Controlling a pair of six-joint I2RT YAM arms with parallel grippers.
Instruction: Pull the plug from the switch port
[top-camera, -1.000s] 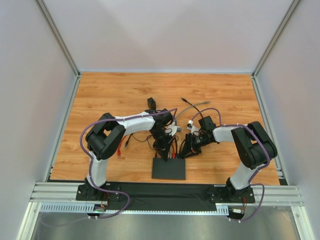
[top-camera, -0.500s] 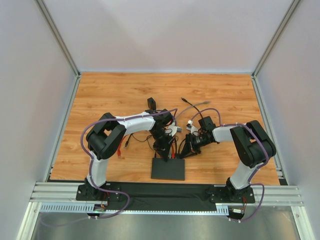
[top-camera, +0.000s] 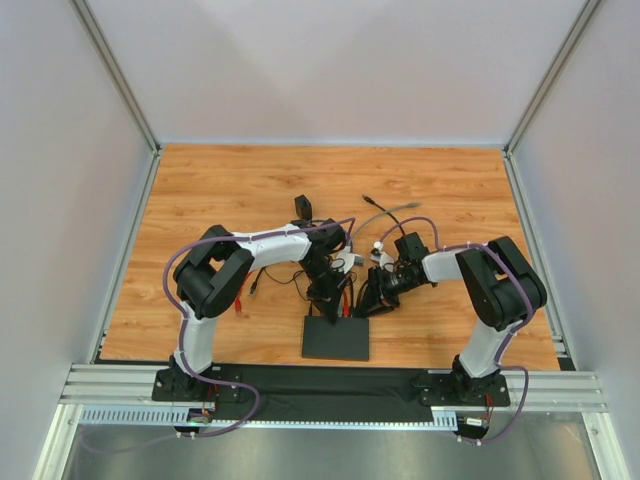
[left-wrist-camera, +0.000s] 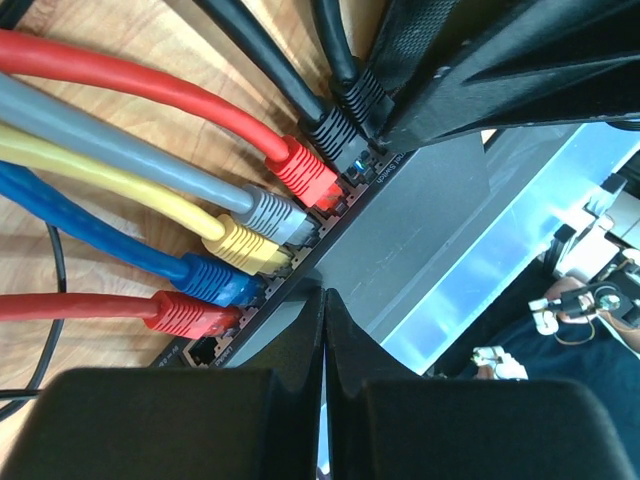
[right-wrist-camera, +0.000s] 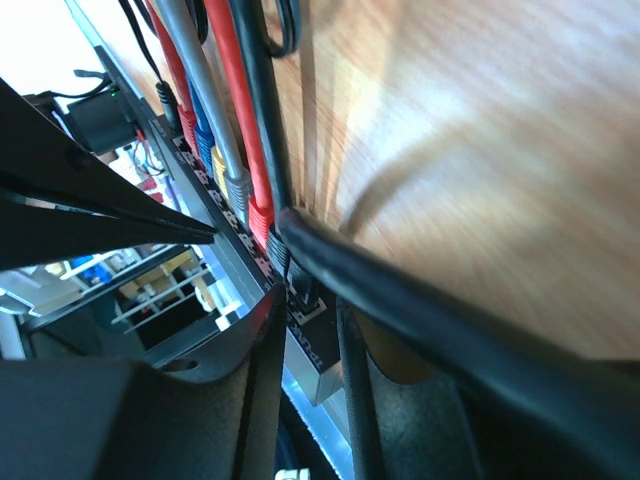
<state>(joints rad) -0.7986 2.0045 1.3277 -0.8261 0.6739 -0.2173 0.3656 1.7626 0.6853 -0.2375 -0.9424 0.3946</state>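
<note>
1. The switch (top-camera: 336, 338), a flat matte-black box, lay on the wooden table (top-camera: 230, 190) between the 2 arms, near their bases, with its socket edge facing away from them
2. The left gripper (left-wrist-camera: 322, 300) was fully closed on nothing; its joined tips rested on the switch's top just behind the sockets, apparently pinning it down
3. The right gripper (right-wrist-camera: 300, 325) had its jaws partway apart astride the black plug (right-wrist-camera: 298, 288) at the end of the row; whether they actually pinched it could not be told
4. If the plug's latch tab was not pressed, a pull would likely slide the fingers off the boot, or drag the whole switch across the smooth laminate if the left gripper's hold gave way
5. Another black plug (right-wrist-camera: 258, 215) sat just beside the black one, so a slightly misplaced finger could have snagged it or its cable instead; a thick black cable (right-wrist-camera: 450, 320) crossing the right gripper might also have fouled the pull
6. The plugs (left-wrist-camera: 275, 212) were small moulded boots in red, grey, yellow and blue, ribbed and rubbery-looking; their cables were round, smooth and faintly glossy, and the switch's top showed a dull satin sheen
</note>
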